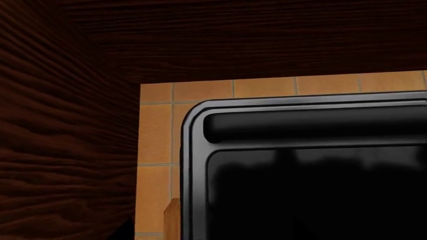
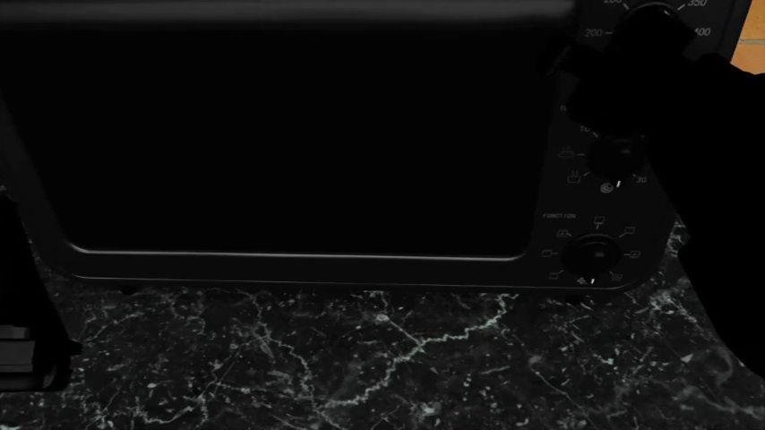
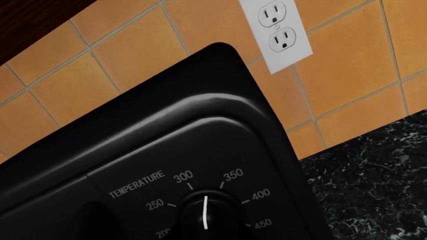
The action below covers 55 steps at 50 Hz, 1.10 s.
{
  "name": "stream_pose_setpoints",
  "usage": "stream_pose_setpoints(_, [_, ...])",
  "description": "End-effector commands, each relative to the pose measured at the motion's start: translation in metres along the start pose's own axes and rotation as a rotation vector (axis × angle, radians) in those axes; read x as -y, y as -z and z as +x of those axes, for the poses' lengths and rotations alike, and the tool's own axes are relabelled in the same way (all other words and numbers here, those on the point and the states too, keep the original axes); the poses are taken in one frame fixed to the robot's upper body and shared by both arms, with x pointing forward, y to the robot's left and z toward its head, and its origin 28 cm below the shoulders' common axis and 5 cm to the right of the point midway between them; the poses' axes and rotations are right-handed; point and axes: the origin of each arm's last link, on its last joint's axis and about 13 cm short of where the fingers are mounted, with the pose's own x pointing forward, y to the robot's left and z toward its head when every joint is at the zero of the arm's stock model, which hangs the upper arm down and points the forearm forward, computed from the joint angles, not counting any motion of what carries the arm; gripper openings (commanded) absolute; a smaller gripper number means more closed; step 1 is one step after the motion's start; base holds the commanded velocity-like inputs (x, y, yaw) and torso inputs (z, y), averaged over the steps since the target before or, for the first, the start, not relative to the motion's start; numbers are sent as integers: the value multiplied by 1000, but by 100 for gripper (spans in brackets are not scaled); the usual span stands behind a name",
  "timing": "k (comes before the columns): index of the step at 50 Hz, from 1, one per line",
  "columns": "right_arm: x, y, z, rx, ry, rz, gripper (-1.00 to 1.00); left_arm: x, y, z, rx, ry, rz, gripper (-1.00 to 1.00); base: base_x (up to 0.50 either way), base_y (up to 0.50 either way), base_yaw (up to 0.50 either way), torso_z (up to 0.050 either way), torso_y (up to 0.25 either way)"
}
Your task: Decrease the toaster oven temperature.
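Toaster oven (image 2: 299, 143) fills most of the head view, standing on the dark marbled worktop (image 2: 358, 358) with its dark glass door (image 2: 287, 134) taking up the left and middle and its column of knobs on the right. At the far left of that view a dark shape, probably part of the left arm, sits low beside the oven's corner; its fingers are out of sight in every view, so I cannot tell how they stand. The left wrist view only looks at the oven's upper corner and door handle (image 1: 313, 125) from a little way off, so that arm seems idle. Further right, the right arm (image 2: 705, 179) reaches up to the top knob, the temperature knob (image 3: 205, 215); its fingers merge with the black panel, and I cannot tell whether they are spread or closed on the knob. In the right wrist view the white pointer sits between 300 and 350, so the setting looks unreduced: the turn toward 250 is, as I judge it, not yet done. Orange tile (image 3: 133, 55) backs the worktop, dark wood cabinets (image 1: 67, 125) close in at the left, and a white outlet (image 3: 277, 31) sits on the tile to the oven's right.
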Motion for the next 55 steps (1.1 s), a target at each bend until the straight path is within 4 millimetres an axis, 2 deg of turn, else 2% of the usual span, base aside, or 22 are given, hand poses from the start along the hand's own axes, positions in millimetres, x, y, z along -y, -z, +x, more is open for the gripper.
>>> stream_pose_setpoints(1, [1, 6, 8, -23, -13, -22, -100, 1, 4, 0, -12, 10, 2, 100, 12, 0, 9, 0, 0])
stream_pose_setpoints(11, [-1, 5, 6, -24, -14, -64, -100, 2, 3, -2, -13, 14, 1, 100, 13, 1, 10, 0, 0])
stream_pose_setpoints(34, [-7, 0, 6, -82, 47, -377, -100, 3, 3, 0, -8, 18, -6, 100, 9, 1, 7, 0, 0])
stream_pose_setpoints(55, [-7, 0, 4, -136, 67, -592, -100, 2, 0, -1, -3, 15, 1, 100, 7, 2, 7, 0, 0])
